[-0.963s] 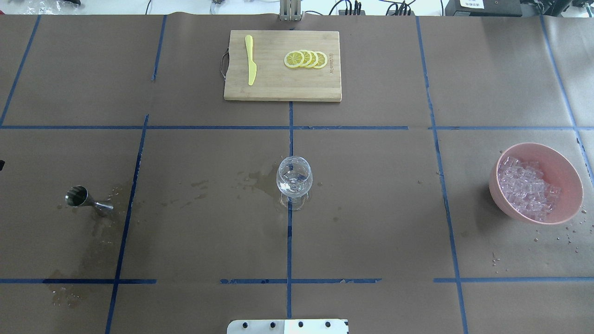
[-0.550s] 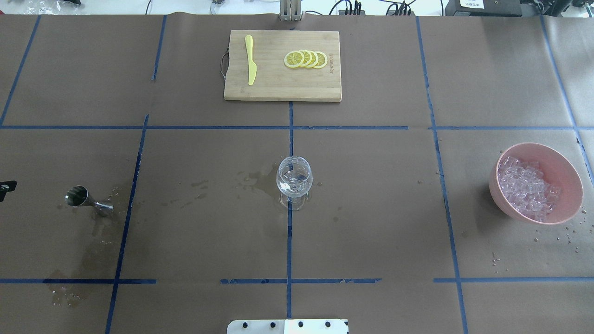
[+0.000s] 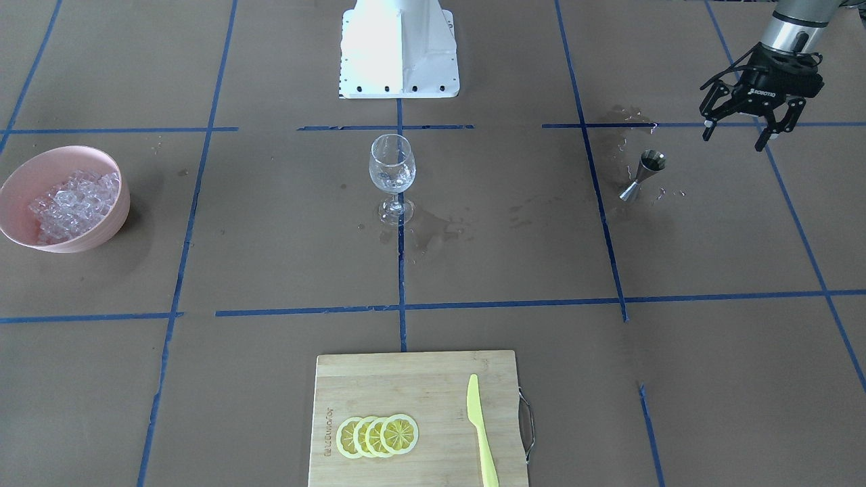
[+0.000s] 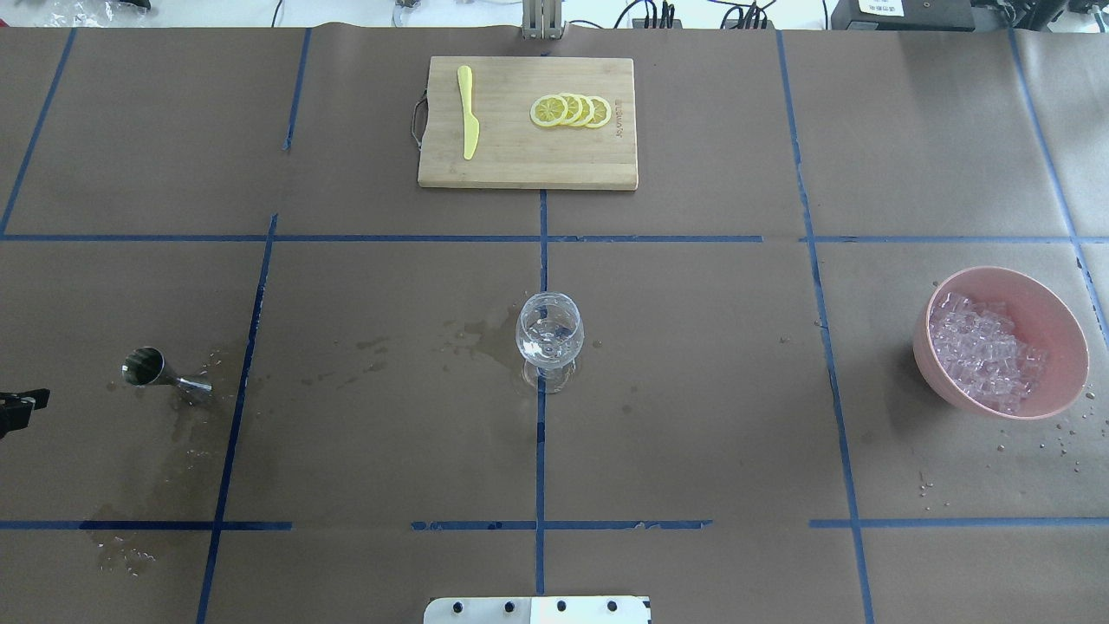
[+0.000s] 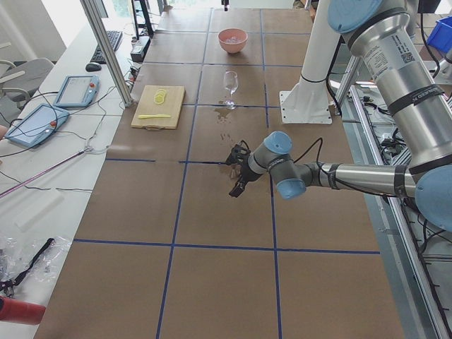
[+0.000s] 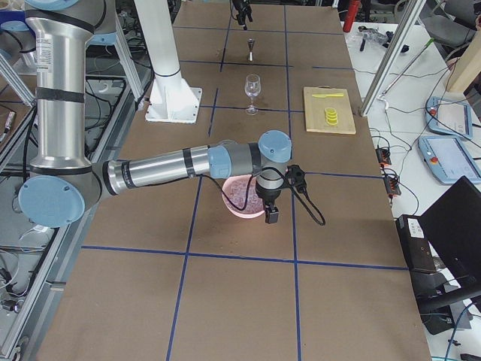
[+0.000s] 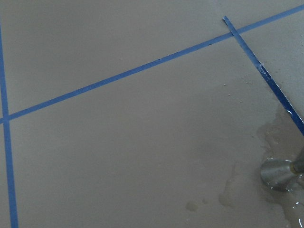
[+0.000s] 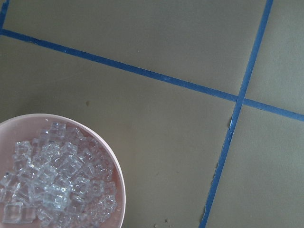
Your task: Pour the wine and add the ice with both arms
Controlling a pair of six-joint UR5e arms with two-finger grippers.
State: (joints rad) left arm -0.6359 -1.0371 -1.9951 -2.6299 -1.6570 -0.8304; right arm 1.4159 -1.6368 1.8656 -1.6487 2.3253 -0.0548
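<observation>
A clear wine glass [image 4: 549,334] stands upright at the table's centre, also in the front view [image 3: 392,169]. A small steel jigger [image 4: 152,368] stands on a wet patch on my left side; its base shows in the left wrist view [image 7: 280,173]. My left gripper [image 3: 734,138] hovers open and empty beside the jigger, just at the overhead view's edge [image 4: 22,406]. The ice [image 4: 983,351] fills a pink bowl [image 4: 1057,321] on my right; the right wrist view looks down on it [image 8: 52,185]. My right gripper [image 6: 269,212] hangs over the bowl; it is open.
A wooden cutting board [image 4: 527,165] at the far middle carries a yellow knife [image 4: 468,113] and lemon slices [image 4: 572,111]. Wet stains [image 4: 468,334] lie beside the glass and around the jigger. Droplets [image 4: 1040,442] dot the paper near the bowl.
The left gripper's tip at the overhead view's left edge has moved toward the near side of the table, drawing level with the jigger. Nothing else has moved.
</observation>
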